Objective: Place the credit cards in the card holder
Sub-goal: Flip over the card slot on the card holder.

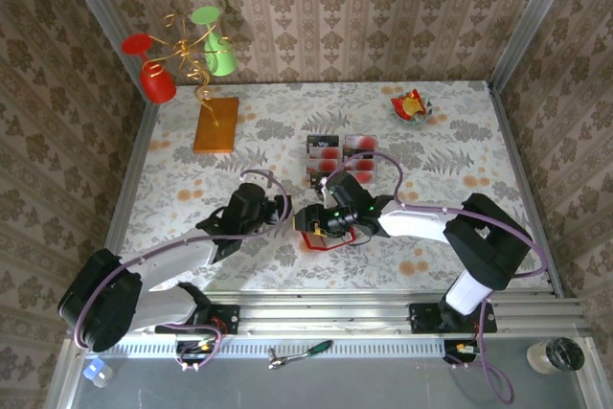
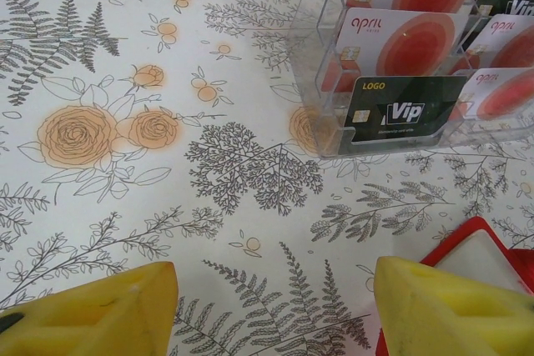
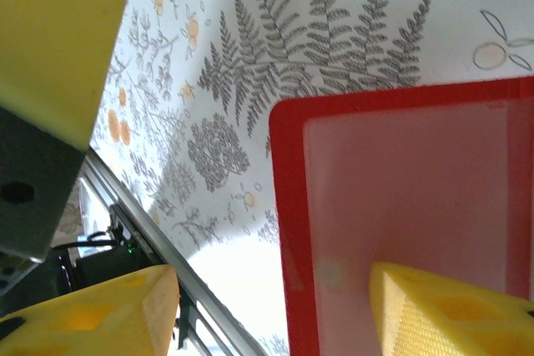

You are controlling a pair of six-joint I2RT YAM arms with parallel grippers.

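Note:
An empty tray (image 1: 324,239) lies flat on the floral table near the front, red-rimmed with a pale floor. In the right wrist view my right gripper (image 3: 271,314) stands open over its left edge, one fingertip (image 3: 450,314) above its floor and the other off the tray. My left gripper (image 2: 271,310) is open just left of the tray's corner (image 2: 484,248), with only tablecloth between its fingers. The credit cards (image 2: 400,39) stand in the clear card holder behind, pale with red discs, along with dark "Vip" cards (image 2: 405,110).
An orange-brown block (image 1: 216,124) and a wire stand with red and green cups (image 1: 182,55) sit at the back left. A red-yellow snack wrapper (image 1: 410,104) lies at the back right. The two grippers (image 1: 299,217) nearly meet; the left one's finger (image 3: 50,39) shows in the right wrist view.

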